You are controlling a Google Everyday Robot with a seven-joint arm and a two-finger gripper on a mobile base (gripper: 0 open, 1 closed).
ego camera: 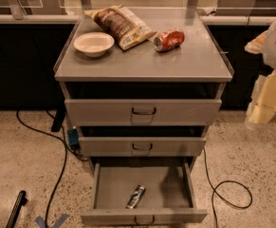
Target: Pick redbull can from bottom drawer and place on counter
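The bottom drawer (144, 217), the lowest and deepest grey metal drawer with a small dark wire handle, stands pulled fully open at the near edge of the view. The redbull can (136, 196), a slim silver-and-dark-blue metal can, lies on its side on the drawer floor, near the front wall and slightly left of centre, touching no wall.

Black cables (57, 172) run across the speckled floor on both sides of the cabinet.

Above the open drawer, the shallow grey middle drawer (142, 146) and the shallow grey top drawer (143, 111) each stand slightly out.

The gripper (263, 109), a pale cream-and-white assembly, hangs at the right edge, beside the cabinet and higher than the two upper drawers, well apart from the can. It holds nothing visible; it is wide open.

The counter (185, 63), a flat grey metal top with a raised rim, carries a round white bowl (94, 43) at left, a brown crinkled snack bag (121, 25) behind it, and a fat red soda can (169, 40) on its side at right.
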